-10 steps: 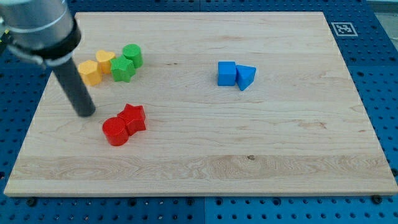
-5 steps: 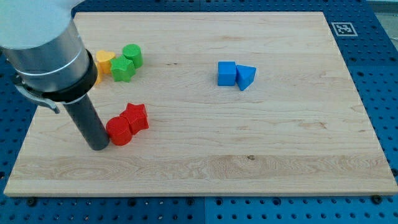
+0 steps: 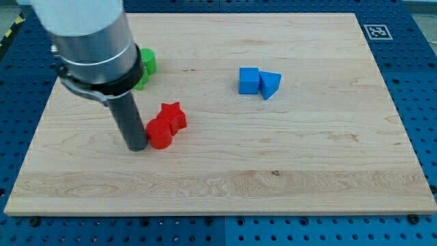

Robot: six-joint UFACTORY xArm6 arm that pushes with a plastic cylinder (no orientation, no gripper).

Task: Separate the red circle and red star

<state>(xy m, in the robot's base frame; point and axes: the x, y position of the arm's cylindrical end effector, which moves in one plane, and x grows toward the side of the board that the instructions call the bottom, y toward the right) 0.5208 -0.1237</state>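
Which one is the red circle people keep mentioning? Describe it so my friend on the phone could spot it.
Start at the wooden board and find the thick dark rod coming down over its left half. My tip sits against a low round red block, the red circle. Its only red neighbour, the red star, touches it toward the view's upper right and has points; the circle is smooth-edged.

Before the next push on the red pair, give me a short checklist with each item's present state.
1. My tip at the red circle: ok, at its left side.
2. Red circle and red star apart: not ok, touching.
3. Push line aimed between them: not ok, it drives both together.
4. Blue cube and blue triangle clear of the path: ok.
5. Green block position: cannot tell, mostly hidden by the arm.
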